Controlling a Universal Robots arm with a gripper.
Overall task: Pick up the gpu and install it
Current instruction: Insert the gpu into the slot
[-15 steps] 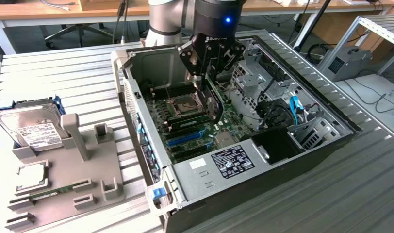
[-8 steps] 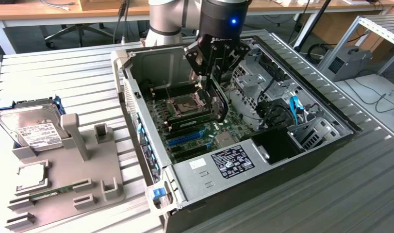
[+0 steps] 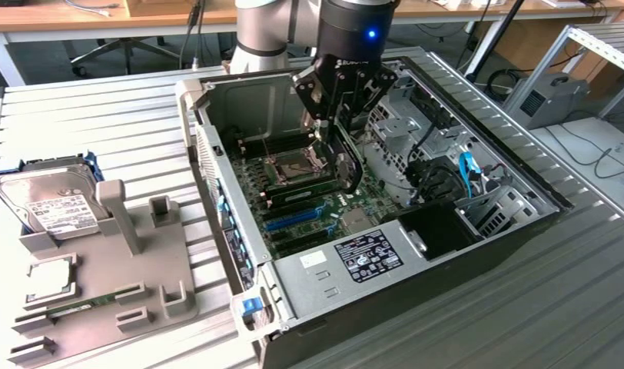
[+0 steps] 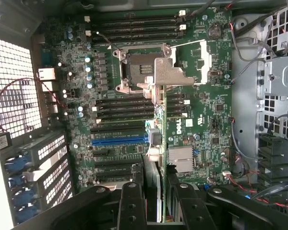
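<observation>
On the exterior view's left, a slatted metal worktop [image 3: 107, 115] carries a grey fixture [image 3: 137, 284]. A silver hard drive [image 3: 54, 206] with a white label sits at the fixture's upper left. A square processor chip [image 3: 51, 277] lies below it in the frame, and a narrow green memory stick [image 3: 84, 304] lies lower still.

In the middle of the frame an open computer case [image 3: 394, 300] lies on its side with the motherboard [image 3: 302, 204] facing up. The tool [image 3: 338, 127] hangs inside the case at upper centre, clenched on the gpu [image 3: 345, 169]. The gpu is upright and edge-on, a thin dark card reaching down from the jaws toward the board. It hangs just to the exterior view's right of the processor socket [image 3: 291, 167]. I cannot tell whether its lower edge touches the board. A blue slot [image 3: 291, 221] lies on the board lower in the frame than the card.

In the wrist view the gpu [image 4: 153, 187] shows as a narrow strip between the two black fingers [image 4: 132, 206], which press on it from either side. Its far end reaches past the end of the blue slot [image 4: 117, 140], up to the processor socket [image 4: 141, 72].

On the exterior view's right, still inside the case, are metal drive bays [image 3: 394, 123], a blue cable [image 3: 464, 173] and a black power supply block [image 3: 440, 229].
</observation>
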